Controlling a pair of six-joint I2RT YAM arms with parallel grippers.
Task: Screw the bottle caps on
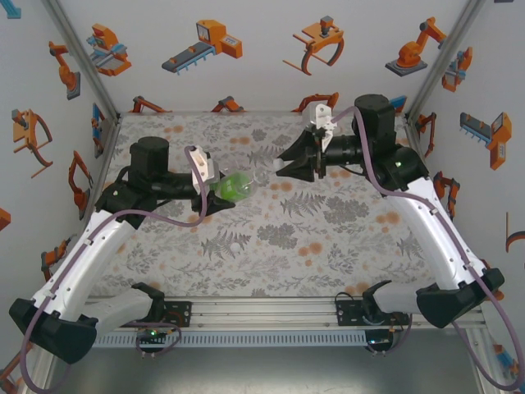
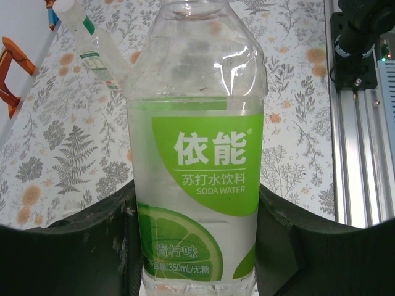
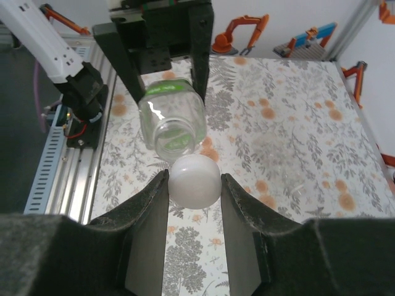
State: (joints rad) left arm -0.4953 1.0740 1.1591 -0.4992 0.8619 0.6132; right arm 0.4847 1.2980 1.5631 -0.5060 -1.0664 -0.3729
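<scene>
Left gripper (image 1: 217, 195) clamped on green-labelled bottle (image 2: 197, 185), held sideways above table (image 1: 328, 222), open neck pointing right; slim bottle (image 2: 92, 46) lies on table beyond; right gripper (image 1: 283, 167) pinches white cap (image 3: 195, 180) just before that mouth; contact unclear.

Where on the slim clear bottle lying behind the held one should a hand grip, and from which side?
Grip the slim clear bottle around mid-body, across its narrow width, coming down from above. It appears to lie flat on the table, so its long sides are exposed, and a mid-body hold leaves the neck end free.
</scene>
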